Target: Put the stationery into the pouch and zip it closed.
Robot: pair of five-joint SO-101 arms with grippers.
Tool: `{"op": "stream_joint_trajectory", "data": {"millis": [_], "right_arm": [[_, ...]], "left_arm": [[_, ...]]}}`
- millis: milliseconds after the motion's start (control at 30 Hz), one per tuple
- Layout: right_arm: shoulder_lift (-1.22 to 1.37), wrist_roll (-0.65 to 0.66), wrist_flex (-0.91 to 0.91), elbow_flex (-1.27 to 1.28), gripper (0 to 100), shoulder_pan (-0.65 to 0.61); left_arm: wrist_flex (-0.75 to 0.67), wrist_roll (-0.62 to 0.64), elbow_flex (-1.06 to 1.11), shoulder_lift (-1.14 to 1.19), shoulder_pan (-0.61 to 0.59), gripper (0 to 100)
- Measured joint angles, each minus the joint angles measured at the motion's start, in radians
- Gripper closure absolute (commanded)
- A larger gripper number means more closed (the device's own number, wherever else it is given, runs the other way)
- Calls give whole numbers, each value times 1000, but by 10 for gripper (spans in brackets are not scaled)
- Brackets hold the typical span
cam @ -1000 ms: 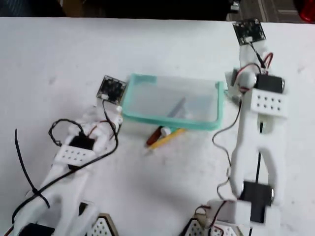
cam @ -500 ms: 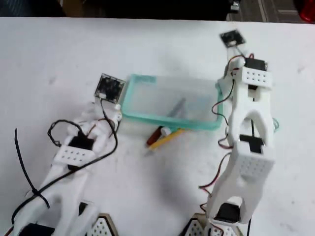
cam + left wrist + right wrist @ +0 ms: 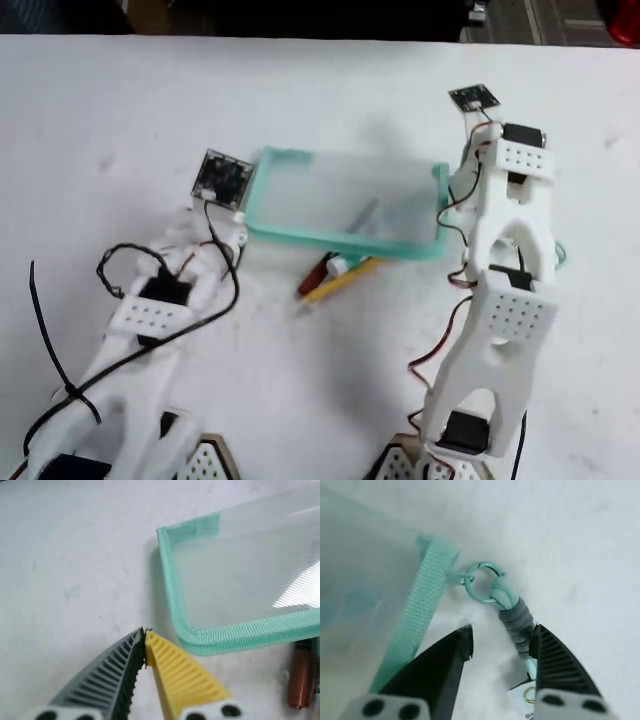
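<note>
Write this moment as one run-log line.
left gripper: shut, beside pouch corner | right gripper: open, near ring | pens: outside pouch

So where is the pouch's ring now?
In the right wrist view, the ring sits at the pouch's corner, just beyond the open right gripper.

Bright, even light washes the white table (image 3: 300, 90). A soft shadow hugs the pouch (image 3: 240, 580) along its edge, and pale glare streaks its clear face.
</note>
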Motion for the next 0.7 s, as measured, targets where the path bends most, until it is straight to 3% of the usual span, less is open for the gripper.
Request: {"op": "stream_joint_trajectory", "data": {"millis": [367,433,533,700], "right_arm": [[110,0,-77,-58,816,-9],[144,0,-77,-97,844,-5],[187,0,-75,-147,977,3],[227,0,-77,-212,985,31]], "left_arm": [[-2,0,0,0,0,976],[-2,0,0,0,0,976],[-2,0,0,0,0,976],[-2,0,0,0,0,976]]}}
